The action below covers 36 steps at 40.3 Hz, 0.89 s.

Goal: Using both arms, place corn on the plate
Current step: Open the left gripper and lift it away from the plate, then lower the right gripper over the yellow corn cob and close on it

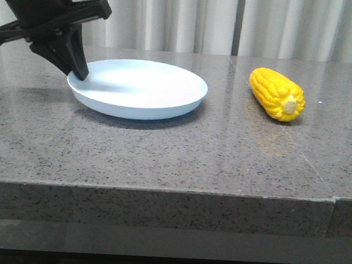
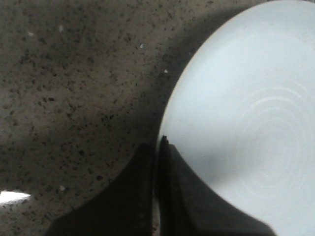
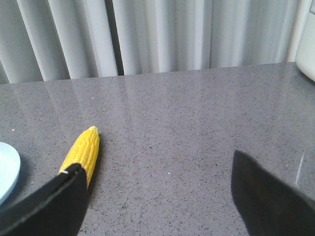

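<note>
At the plate (image 1: 166,104) rim, left end effector (image 1: 78,72) pinches it (right (image 3: 157,196) gapes wide)

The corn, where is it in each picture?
Front view: the corn lies on the table, right of the plate.
Left wrist view: not in it; only the plate and the table show.
Right wrist view: lower left, beside one finger.
Shared landmark: the pale blue plate, in all three views.

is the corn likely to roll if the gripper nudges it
Probably: the corn is a rounded cob lying on its side on smooth stone, so a sideways nudge could roll it. Its taper may make it curve. The bumpy kernels look easy to grip.
</note>
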Tool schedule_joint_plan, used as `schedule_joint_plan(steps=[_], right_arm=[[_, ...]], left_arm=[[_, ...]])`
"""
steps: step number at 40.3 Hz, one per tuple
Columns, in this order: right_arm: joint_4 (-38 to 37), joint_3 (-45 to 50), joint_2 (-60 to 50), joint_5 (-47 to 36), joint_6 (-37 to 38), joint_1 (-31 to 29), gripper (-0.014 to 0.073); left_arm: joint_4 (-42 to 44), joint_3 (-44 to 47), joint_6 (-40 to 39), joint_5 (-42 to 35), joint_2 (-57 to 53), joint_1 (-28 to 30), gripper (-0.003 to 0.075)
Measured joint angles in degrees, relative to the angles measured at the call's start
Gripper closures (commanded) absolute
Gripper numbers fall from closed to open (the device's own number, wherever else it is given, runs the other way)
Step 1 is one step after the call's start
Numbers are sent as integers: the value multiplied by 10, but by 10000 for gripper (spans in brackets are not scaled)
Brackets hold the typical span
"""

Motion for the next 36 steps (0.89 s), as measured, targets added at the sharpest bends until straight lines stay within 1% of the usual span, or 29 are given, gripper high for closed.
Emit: schedule_joint_plan(steps=[1,2,6,8,11,13,15,23,29,31,36], right_arm=[[0,0,0,0,0,0,-27],[0,0,0,0,0,0,-27],[0,0,0,0,0,0,-27],[0,0,0,0,0,0,-27],[0,0,0,0,0,0,-27],[0,0,0,0,0,0,-27],[0,0,0,0,0,0,-27],[0,0,0,0,0,0,-27],[0,0,0,0,0,0,-27],[0,0,0,0,0,0,-27],[0,0,0,0,0,0,-27]], left_arm=[[0,0,0,0,2,0,607],[0,0,0,0,3,0,561],[-1,0,0,0,4,0,447],[-1,0,0,-1,3,0,404],[11,0,0,-2,-4,0,384],[31,0,0,1,-19,0,398],[50,0,-4,6,-34,1,431],[157,13,-40,25,-124,25,607],[189,58,-54,23,-198,61,717],[192,81,-55,17,-223,75,741],[197,149,-56,-4,-288,105,740]])
